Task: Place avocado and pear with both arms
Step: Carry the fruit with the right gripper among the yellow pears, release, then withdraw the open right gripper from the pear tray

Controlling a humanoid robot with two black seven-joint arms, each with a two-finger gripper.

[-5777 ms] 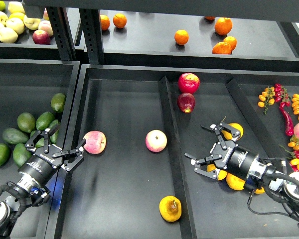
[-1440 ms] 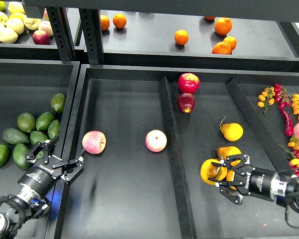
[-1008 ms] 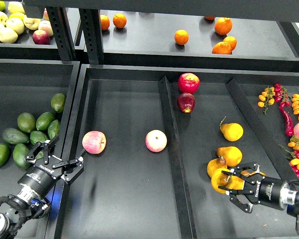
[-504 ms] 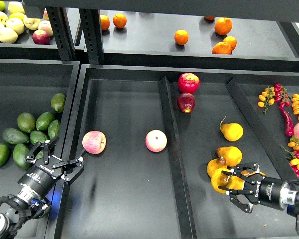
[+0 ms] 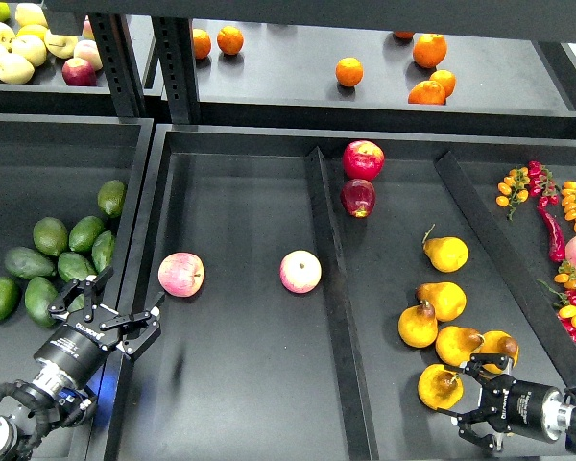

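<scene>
The right end effector [image 5: 479,401], spread open and empty, sits just at four o'clock of the bruised pear [image 5: 440,386], while the left end effector [image 5: 104,309], also open and empty, has the avocado [image 5: 29,262] at ten o'clock, lying nine-to-three.

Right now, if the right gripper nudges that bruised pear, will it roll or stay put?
The pear looks rounded and squat, so it would probably rock or roll a little. Neighbouring pears sit close behind and may stop it. The dark bruised hollow suggests soft flesh, so push gently.
</scene>
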